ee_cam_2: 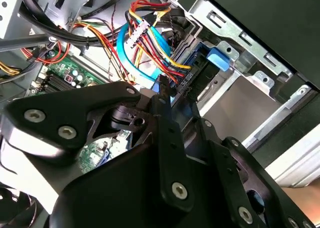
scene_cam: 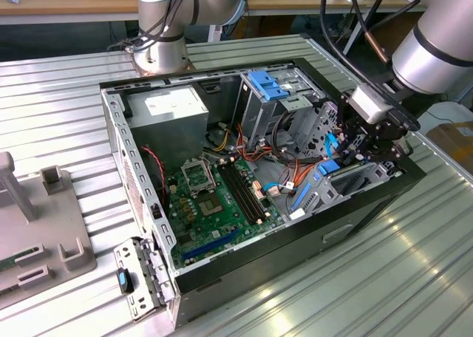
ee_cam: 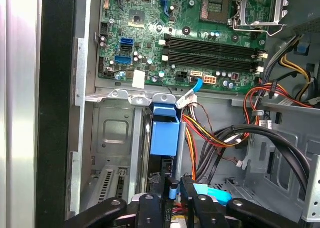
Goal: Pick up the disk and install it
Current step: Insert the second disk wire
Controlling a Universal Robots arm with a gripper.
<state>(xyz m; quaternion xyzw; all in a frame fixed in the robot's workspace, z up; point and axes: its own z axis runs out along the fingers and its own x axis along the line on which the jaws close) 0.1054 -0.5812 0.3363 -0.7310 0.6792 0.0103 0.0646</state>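
Note:
The disk [ee_cam: 165, 133] stands on edge in a slot of the metal drive cage [ee_cam: 117, 138] inside the open computer case. Its bright blue bracket faces the motherboard, and its dark body runs back toward my gripper [ee_cam: 176, 185]. In the second wrist view the blue bracket end of the disk [ee_cam_2: 217, 58] sits against the cage wall just beyond my gripper [ee_cam_2: 162, 83]. In the exterior view the gripper [scene_cam: 362, 148] hangs over the case's right end, directly above the disk [scene_cam: 327, 167]. The jaws stand close together at the disk's near edge, with the end of the disk between them.
Bundles of red, yellow, black and blue cables [ee_cam: 220, 133] run right beside the disk. The motherboard [scene_cam: 214, 196] fills the case floor, with the power supply [scene_cam: 174, 108] at the back left. Another blue bracket [scene_cam: 267, 84] tops the rear drive cage. A grey fixture [scene_cam: 44, 211] stands at the exterior view's left.

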